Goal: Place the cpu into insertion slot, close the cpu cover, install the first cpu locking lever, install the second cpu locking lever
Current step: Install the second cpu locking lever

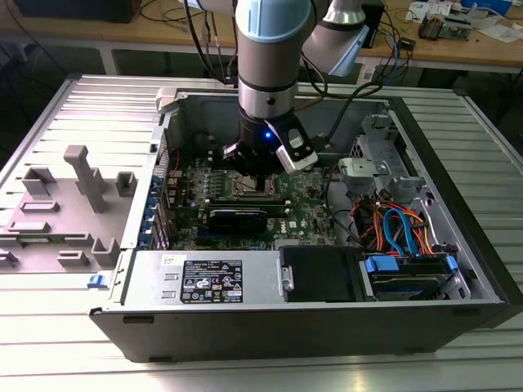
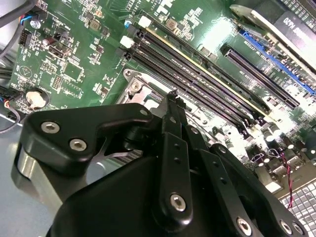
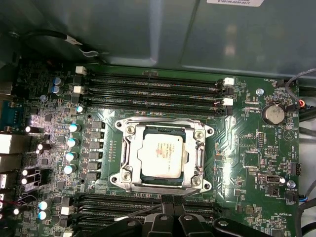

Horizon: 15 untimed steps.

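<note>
silver cpu (image 3: 163, 154) lies flat in insertion slot (image 3: 127, 132), cpu cover (image 3: 199, 148) shut.

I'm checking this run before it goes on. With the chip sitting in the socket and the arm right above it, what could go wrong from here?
1. The tool hangs close over the socket; a slightly off descent could knock the metal cover framing the chip or scrape the green board.
2. Memory slots flank the socket on both sides, so a sideways slip may catch them.
3. Whether the chip lies fully flat cannot be judged; pressing on a tilted chip could damage it.
</note>
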Each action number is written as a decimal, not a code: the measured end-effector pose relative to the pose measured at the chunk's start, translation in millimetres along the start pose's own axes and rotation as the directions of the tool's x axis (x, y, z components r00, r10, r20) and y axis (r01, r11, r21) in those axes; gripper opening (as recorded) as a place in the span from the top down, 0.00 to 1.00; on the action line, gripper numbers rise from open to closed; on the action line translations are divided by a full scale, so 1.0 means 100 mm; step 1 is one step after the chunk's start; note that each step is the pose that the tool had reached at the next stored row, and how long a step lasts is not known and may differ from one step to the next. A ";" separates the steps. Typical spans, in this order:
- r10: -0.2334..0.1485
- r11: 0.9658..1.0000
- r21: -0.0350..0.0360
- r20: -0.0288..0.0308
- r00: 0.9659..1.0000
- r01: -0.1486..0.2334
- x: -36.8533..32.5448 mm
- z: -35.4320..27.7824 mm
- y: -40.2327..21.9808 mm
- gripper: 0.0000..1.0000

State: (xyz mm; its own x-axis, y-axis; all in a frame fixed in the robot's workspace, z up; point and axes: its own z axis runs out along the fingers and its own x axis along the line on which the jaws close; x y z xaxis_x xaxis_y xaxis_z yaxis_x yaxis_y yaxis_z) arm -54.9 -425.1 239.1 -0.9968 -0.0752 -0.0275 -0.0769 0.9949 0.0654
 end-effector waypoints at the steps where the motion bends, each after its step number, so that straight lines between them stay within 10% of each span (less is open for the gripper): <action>1: 0.000 1.000 -0.001 -0.001 1.000 0.000 -0.002 0.000 -0.001 0.89; 3: 0.001 1.000 -0.003 -0.014 1.000 -0.001 -0.014 0.001 -0.001 0.89; 5: 0.003 1.000 -0.009 -0.042 0.999 -0.003 -0.013 0.002 -0.032 0.89; 9: 0.004 1.000 -0.022 -0.066 0.998 -0.006 -0.007 0.020 -0.081 0.89; 15: 0.003 0.999 -0.049 -0.069 0.998 -0.006 0.033 0.077 -0.117 0.89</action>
State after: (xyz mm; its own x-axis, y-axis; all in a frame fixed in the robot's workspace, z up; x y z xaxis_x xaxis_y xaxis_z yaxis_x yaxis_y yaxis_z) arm -57.1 -436.5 230.5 -0.9962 -0.0767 0.0411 -0.0716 0.9908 0.1149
